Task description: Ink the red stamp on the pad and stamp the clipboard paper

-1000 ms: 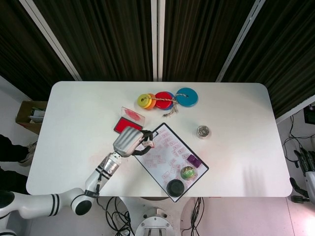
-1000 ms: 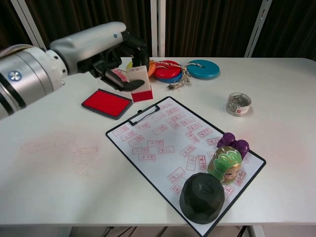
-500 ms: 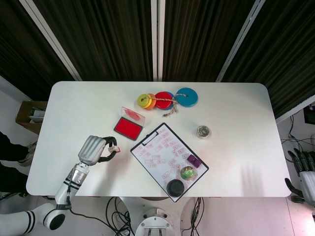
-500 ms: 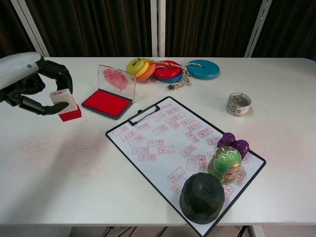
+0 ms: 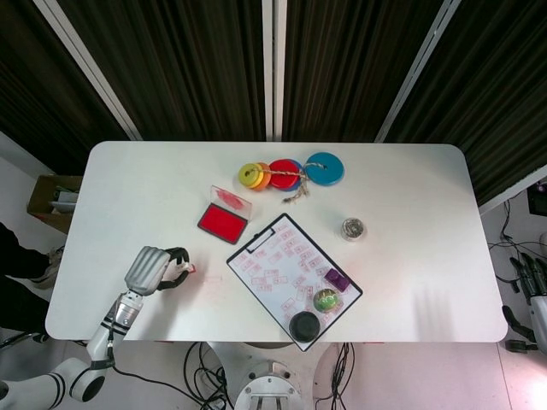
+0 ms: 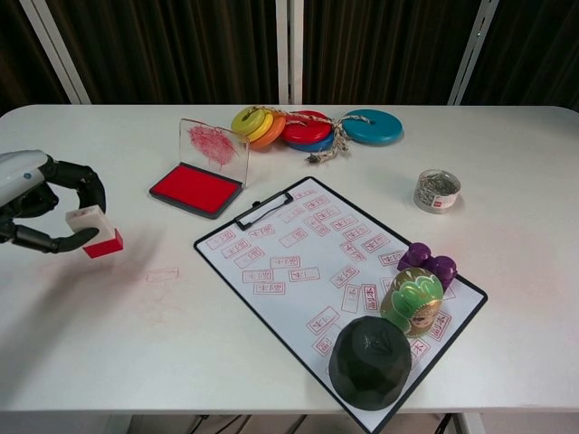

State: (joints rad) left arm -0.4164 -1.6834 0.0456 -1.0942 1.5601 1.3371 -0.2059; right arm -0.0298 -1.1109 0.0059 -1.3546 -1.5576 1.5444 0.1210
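Chest view: red stamp (image 6: pixel 94 232) is held in my left hand (image 6: pixel 36 208), fingers curled around its white upper block, red base pointing down and tilted, just above the table (image 6: pixel 181 344) at the far left edge. Head view puts the same hand (image 5: pixel 152 270) near the table's front-left part, stamp (image 5: pixel 186 270) peeking out at the fingertips. Ink pad (image 6: pixel 195 189) sits open to the right of the hand, well apart from it, its clear lid (image 6: pixel 213 146) standing upright with red smears. Clipboard (image 6: pixel 338 276) lies diagonally to the right of the pad and nearer to me; its paper (image 6: pixel 298 244) carries many red imprints. A black dome (image 6: pixel 369 361), a green figurine (image 6: pixel 412 303) and a purple object (image 6: pixel 429 262) sit on its lower right. Right hand (image 5: pixel 537 290) shows only partly at the frame edge off the table; it is open.
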